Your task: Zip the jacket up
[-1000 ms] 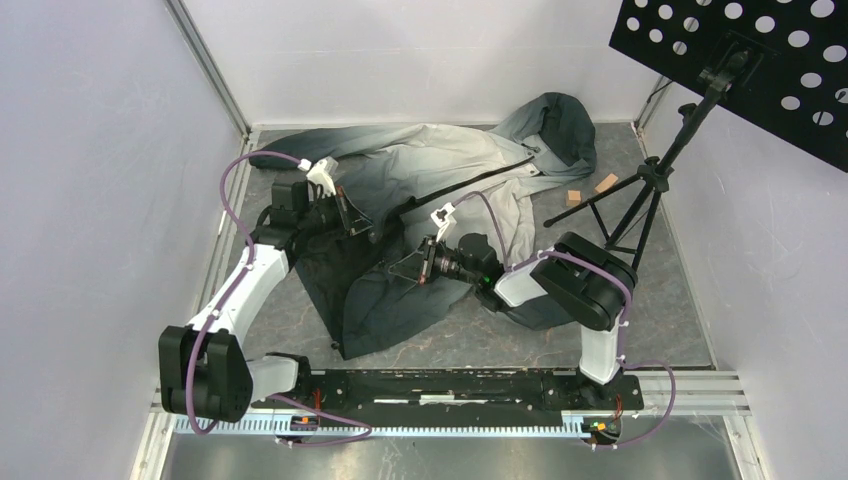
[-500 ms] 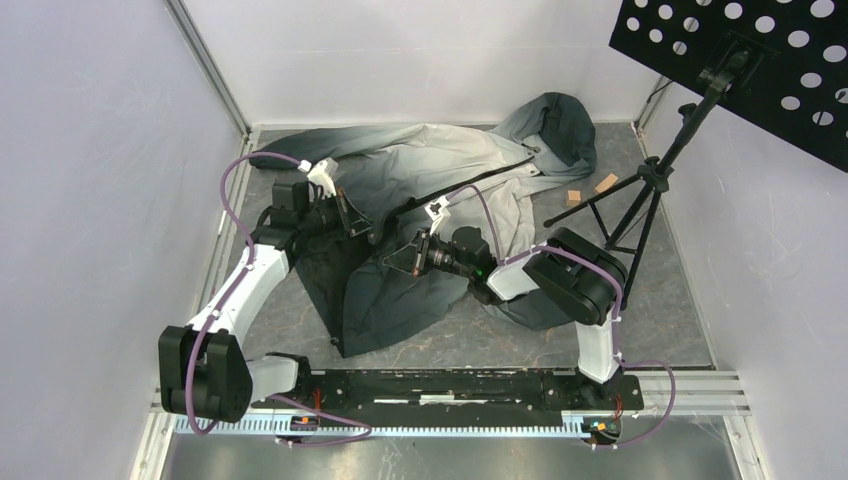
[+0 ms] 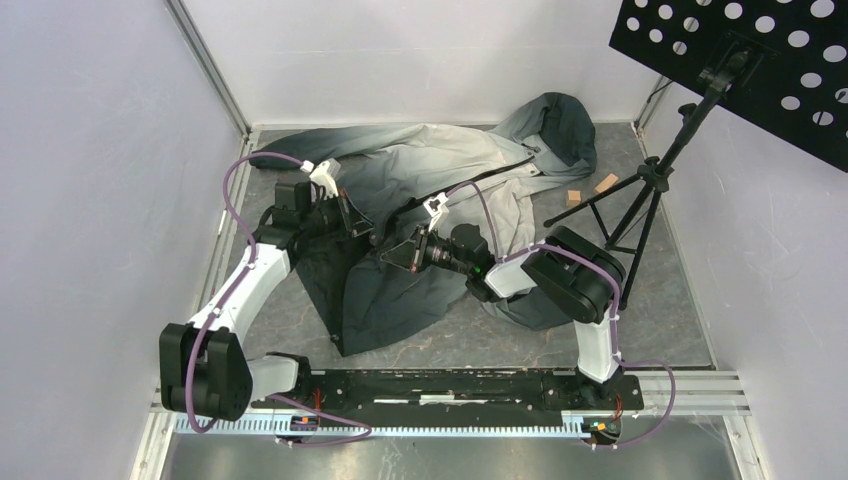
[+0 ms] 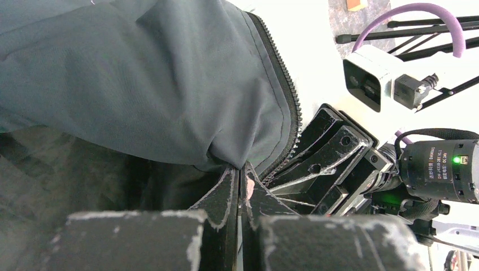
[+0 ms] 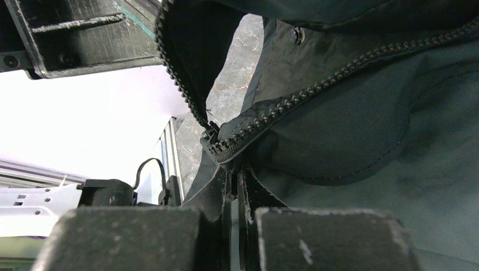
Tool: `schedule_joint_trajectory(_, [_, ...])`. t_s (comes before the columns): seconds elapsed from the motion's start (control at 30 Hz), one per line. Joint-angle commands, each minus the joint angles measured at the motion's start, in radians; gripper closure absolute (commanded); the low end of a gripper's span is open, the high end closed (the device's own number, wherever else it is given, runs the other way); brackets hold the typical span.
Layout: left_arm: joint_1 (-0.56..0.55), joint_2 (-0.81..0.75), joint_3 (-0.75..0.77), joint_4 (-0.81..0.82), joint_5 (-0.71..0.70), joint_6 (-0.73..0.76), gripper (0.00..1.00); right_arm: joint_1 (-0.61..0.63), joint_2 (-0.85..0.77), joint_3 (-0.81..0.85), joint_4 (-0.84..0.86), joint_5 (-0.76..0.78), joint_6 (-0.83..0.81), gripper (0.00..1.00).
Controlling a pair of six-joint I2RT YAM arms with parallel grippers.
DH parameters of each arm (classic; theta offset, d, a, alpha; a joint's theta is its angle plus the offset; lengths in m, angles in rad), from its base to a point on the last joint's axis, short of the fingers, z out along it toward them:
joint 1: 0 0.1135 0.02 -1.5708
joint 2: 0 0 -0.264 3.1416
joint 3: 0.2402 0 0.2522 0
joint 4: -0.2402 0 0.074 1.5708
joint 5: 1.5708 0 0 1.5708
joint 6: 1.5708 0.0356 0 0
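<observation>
Both pinch the jacket [image 3: 430, 165]: left gripper [image 4: 242, 176] and right gripper [image 5: 234, 169] clamp its open zipper [image 5: 294, 101] ends, mid-table [image 3: 680, 300]. It's soft and floppy, so we'd hold the stiffer zipper tape.

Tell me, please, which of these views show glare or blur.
Top external: evenly lit, sharp, no glare. Left wrist: background blown white past the jacket; zipper teeth crisp, left gripper's fingers soft near the lens. Right wrist: left side overexposed, teeth sharp, right gripper's fingers likewise soft.
</observation>
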Motion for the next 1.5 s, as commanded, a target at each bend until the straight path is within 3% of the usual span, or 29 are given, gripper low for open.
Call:
schedule_joint_trajectory(0.0, [-0.007,-0.005,0.009,0.035,0.019,-0.004,0.98,-0.01,0.01,0.038,0.044,0.034,0.0,1.0])
schedule_joint_trajectory(0.87, [-0.014,-0.026,0.003,0.035,-0.012,0.015,0.98,-0.02,0.007,-0.008,0.181,-0.024,0.191,1.0])
schedule_joint_trajectory(1.47, [-0.083,-0.092,0.021,-0.038,-0.179,0.093,0.98,-0.018,-0.028,-0.017,0.077,-0.012,0.268,1.0])
